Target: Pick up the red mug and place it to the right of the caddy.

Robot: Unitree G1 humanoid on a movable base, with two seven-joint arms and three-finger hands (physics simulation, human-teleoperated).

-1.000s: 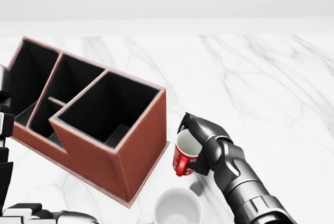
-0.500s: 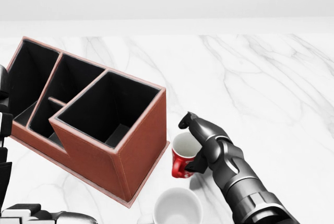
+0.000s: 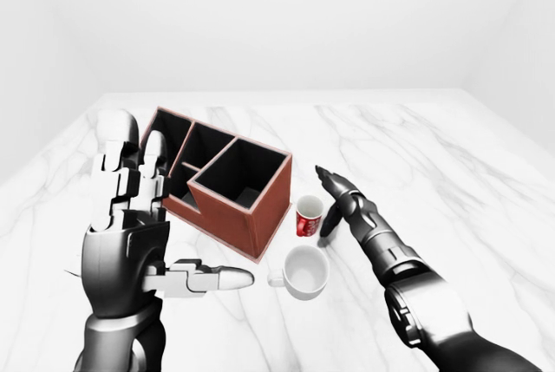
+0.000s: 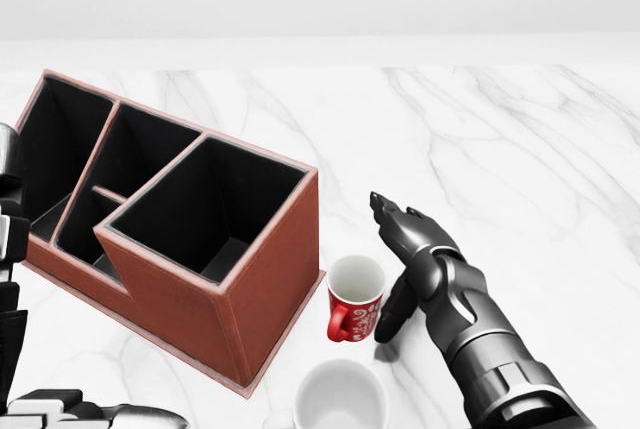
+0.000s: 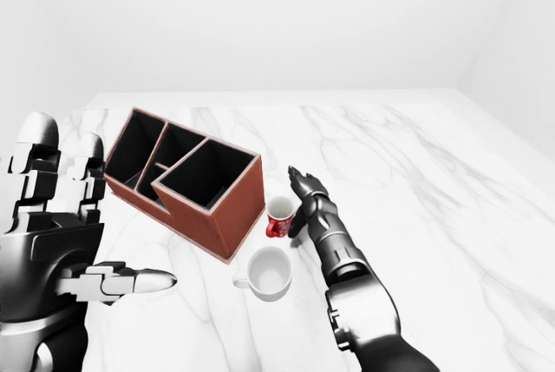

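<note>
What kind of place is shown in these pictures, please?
Probably a bare simulated test room, not a real kitchen: a white marble table before blank white walls, bearing only a red caddy, a red mug and a white mug.

Your head view looked down close at the caddy (image 4: 200, 249); both eye views sat farther off, sharing the whole marble counter (image 3: 434, 155)

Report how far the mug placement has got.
Done, by the look of it: the red mug stands upright on the marble table, just right of the caddy and above the white mug. The right hand is open beside it, gripping nothing. Left: only drawing that hand away.
</note>
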